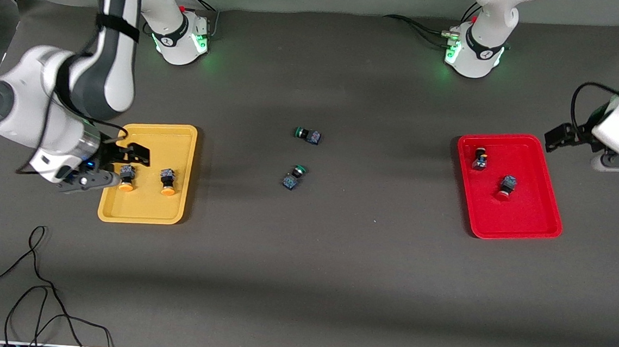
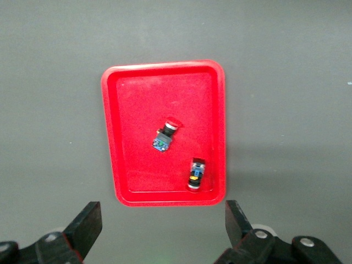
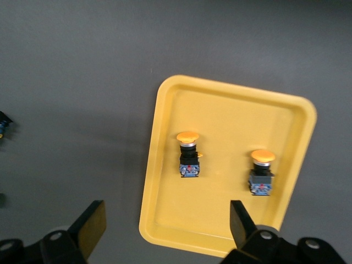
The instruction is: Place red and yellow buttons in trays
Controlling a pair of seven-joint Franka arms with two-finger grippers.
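Here, on the dark grey table (image 1: 302,282), the two shallow trays with rounded corners lie well apart: the yellow tray (image 1: 181,137) toward the right arm's end, the red tray (image 1: 535,222) toward the left arm's end. The right gripper (image 1: 131,154) hangs over the yellow tray's outer edge, its black fingers (image 3: 91,223) spread wide with nothing between them. The left gripper (image 1: 554,137) hovers over bare table just beside the red tray, its fingers (image 2: 88,223) likewise parted and empty. In the yellow tray two yellow buttons sit side by side, apart from each other, each a dark blocky body topped by a round orange-yellow cap: the first yellow button (image 1: 126,177) lies just beside the right gripper, the second yellow button (image 1: 168,181) closer to the table's middle. In the red tray lie two red buttons on their sides: the first red button (image 1: 506,188) shows its round red cap plainly, while the second red button (image 1: 480,159), farther from the front camera, lies near the tray's rim. Between the trays, at the table's middle, two green buttons rest on the bare surface, one green button (image 1: 308,135) farther from the front camera than the other green button (image 1: 294,177).
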